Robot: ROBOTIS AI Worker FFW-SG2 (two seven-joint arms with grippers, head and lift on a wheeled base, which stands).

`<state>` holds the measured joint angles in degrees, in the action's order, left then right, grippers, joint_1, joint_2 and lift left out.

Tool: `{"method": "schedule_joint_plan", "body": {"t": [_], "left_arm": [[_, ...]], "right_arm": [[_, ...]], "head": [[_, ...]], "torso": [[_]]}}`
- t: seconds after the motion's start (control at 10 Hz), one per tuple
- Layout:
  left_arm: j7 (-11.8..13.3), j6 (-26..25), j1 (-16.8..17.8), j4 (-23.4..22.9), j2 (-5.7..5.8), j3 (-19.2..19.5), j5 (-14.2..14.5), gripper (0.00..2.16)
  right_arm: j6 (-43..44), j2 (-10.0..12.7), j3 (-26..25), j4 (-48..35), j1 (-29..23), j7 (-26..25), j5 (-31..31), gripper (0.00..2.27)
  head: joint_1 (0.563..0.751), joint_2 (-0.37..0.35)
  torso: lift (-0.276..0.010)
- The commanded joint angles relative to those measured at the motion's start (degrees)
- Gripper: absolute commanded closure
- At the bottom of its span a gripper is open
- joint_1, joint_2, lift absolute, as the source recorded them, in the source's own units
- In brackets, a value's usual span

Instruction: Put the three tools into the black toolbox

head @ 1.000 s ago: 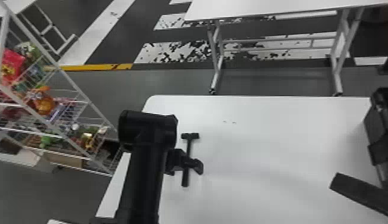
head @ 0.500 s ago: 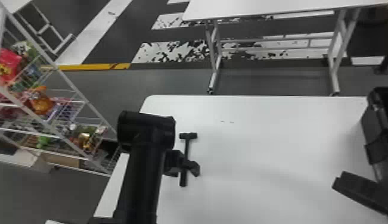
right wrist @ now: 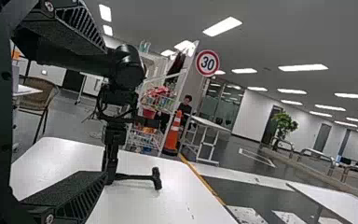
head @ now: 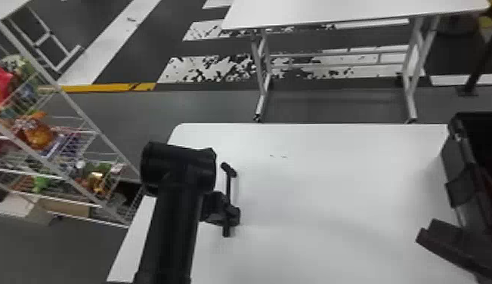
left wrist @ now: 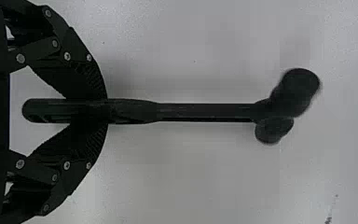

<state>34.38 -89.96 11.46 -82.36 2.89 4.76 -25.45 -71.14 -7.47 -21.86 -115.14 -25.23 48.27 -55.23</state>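
You are, as I judge it, at the pick-up step for one tool: your left gripper (left wrist: pixel 105 111) has its two fingers clenched on the handle of the black, T-shaped hammer (left wrist: pixel 205 112), with the handle's end reaching back between them. The hammer is over the left part of the white, flat-topped table (head: pixel 331 185); you cannot tell from here whether it is fully off the surface.

Your black, deep-walled toolbox (head: pixel 458 166) stands at the table's right side, well apart from the hammer. Its inside is too dark for you to count the tools in it. Your right gripper (right wrist: pixel 105 112) is empty, fingers spread wide, near the toolbox.

Next, you probably need to lift the hammer straight up until its head clears the table, then bring it right, either to the toolbox or to the right gripper for a handover. Watch the heavy head: held by the handle, it may swing or twist in your grip, and it could catch the toolbox rim if you come in low.
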Motion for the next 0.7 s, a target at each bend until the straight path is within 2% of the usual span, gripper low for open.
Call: {"method": "schedule_joint_plan", "body": {"t": [0.0,0.1,0.2,0.4,0.6], "left_arm": [[-0.01,-0.07,-1.00,-1.57,-0.16,-0.28,-0.13,1.79],[-0.10,-0.07,-1.97,-3.86,-0.51,-0.72,-0.39,1.89],[-0.19,-0.07,-3.11,-6.32,-1.22,-0.98,-0.83,1.89],[-1.24,-0.07,-5.04,-10.36,-2.10,-2.21,-1.62,2.14],[-3.44,-0.07,-4.78,-9.66,-2.27,-4.06,-1.36,2.14]], "right_arm": [[0.17,0.00,-0.29,0.62,0.09,-0.02,-0.31,0.08],[0.17,0.00,-0.20,1.59,0.45,-0.02,-0.31,0.08],[0.17,0.00,-0.03,1.85,0.62,-0.02,-0.31,0.08],[0.17,0.00,0.32,2.47,1.33,-0.20,0.21,0.08],[0.34,0.00,0.41,3.43,1.76,-0.20,0.39,0.08]], "head": [[0.695,0.263],[0.695,0.257],[0.695,0.254],[0.695,0.238],[0.695,0.226]], "torso": [[-0.051],[-0.051],[-0.051],[-0.051],[-0.051]]}}
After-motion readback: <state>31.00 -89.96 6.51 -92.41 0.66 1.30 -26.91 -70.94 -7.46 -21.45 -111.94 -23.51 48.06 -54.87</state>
